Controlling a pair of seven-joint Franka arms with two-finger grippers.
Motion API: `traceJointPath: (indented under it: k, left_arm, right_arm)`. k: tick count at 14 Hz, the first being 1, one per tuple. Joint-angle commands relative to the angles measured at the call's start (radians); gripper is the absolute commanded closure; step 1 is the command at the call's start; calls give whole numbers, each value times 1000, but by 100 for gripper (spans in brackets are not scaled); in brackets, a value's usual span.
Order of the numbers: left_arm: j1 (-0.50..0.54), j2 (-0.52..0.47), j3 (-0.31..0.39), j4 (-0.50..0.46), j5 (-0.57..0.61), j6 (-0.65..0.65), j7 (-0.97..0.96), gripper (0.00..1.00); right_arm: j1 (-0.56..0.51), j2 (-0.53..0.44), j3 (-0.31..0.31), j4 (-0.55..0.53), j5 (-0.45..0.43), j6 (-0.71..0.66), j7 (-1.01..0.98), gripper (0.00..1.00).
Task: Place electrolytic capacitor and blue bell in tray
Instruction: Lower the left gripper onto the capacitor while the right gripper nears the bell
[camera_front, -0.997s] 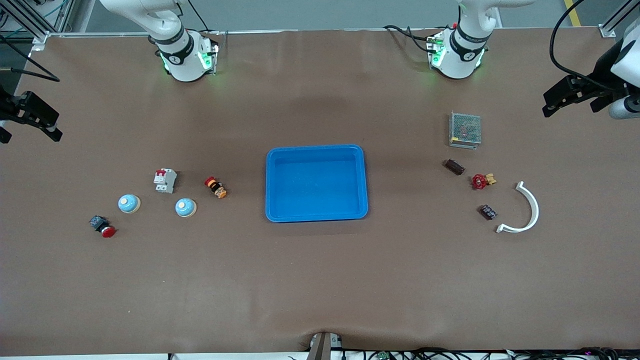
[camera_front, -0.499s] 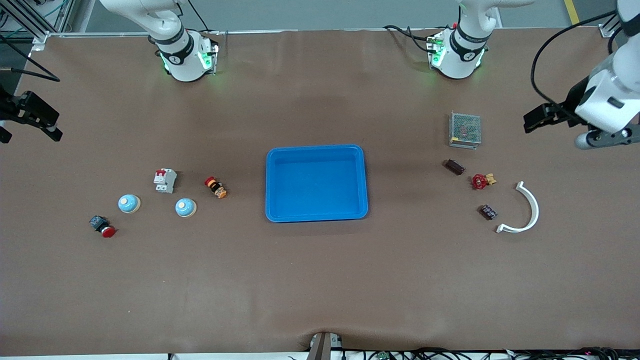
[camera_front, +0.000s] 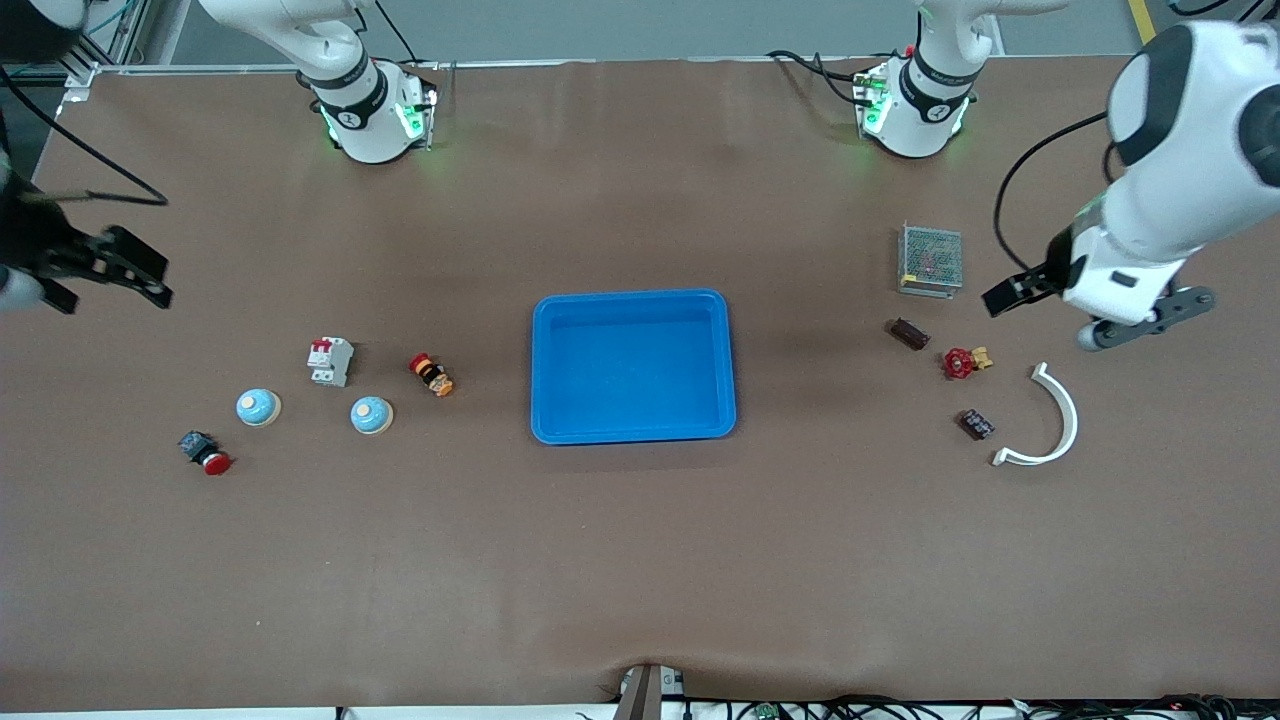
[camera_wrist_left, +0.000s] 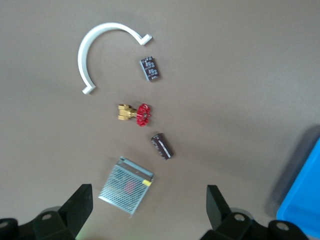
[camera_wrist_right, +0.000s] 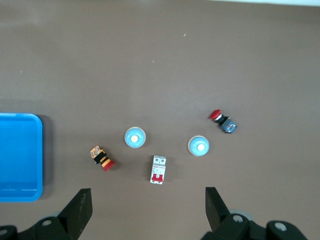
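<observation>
Both jaws apart, the left gripper (camera_front: 1005, 298) above the dark cylindrical electrolytic capacitor (camera_front: 909, 333) risks seizing the near-identical dark component (camera_front: 976, 424); the right gripper (camera_front: 135, 268) hovers over the table's end.

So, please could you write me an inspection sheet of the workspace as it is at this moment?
Surface: brown table, flat.
Job's things: blue tray mid-table, nothing in it; dark capacitor toward the left arm's end; two blue bells toward the right arm's end.
Clutter: mesh box, red valve, small dark chip, white curved clip; circuit breaker, orange-black part, red push button.
Grippers: left gripper open, over the mesh box and capacitor; right gripper open, over the table near the circuit breaker.
Cables: black cables along the table's near edge.
Surroundings: two other white robot arms at the table's far edge.
</observation>
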Motion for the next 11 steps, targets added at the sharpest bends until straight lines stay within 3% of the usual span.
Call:
traceJointPath:
  k: [1, 6, 11]
  left_arm:
    - [-1, -30, -12, -126, -2, 98, -84, 0]
    - [-3, -21, -27, -304, -2, 297, -207, 0]
    - [-4, 48, -41, -400, -2, 470, -392, 3]
  right_arm:
    - [32, 77, -2, 19, 6, 18, 0, 0]
    - [30, 144, -2, -35, 7, 131, -73, 0]
    - [-106, 218, -4, -63, 81, 199, -400, 0]
